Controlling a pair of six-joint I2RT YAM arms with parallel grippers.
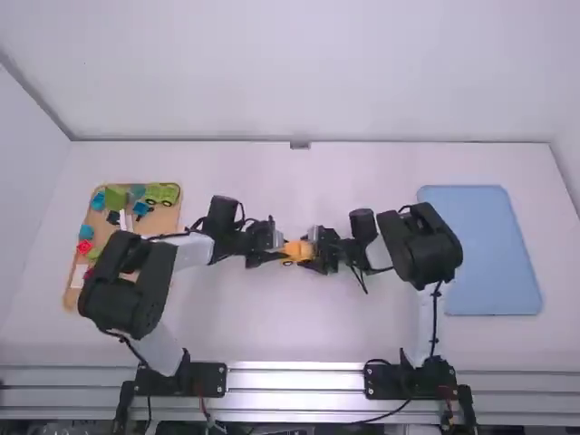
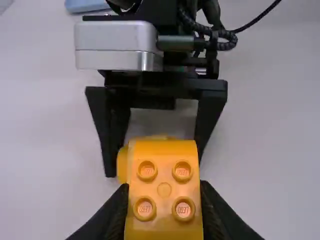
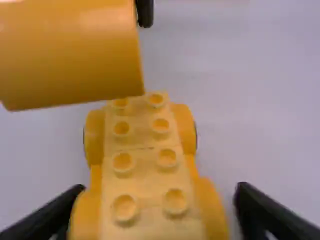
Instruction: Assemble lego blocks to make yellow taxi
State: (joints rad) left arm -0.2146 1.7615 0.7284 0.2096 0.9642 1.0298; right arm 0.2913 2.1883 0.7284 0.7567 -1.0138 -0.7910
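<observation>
In the high view, my left gripper and right gripper face each other at the table's middle, around orange-yellow blocks. The left wrist view has my left gripper shut on an orange-yellow block with four studs on its face. That block hangs over the far end of a wheeled yellow base in the right wrist view; whether they touch I cannot tell. My right gripper stands open around the base's near end, a gap beside one finger.
On the left, a wooden tray holds several coloured blocks and a green wheeled piece, partly under the left arm. A blue tray lies at the right, beside the right arm. A wall runs along the table's far edge.
</observation>
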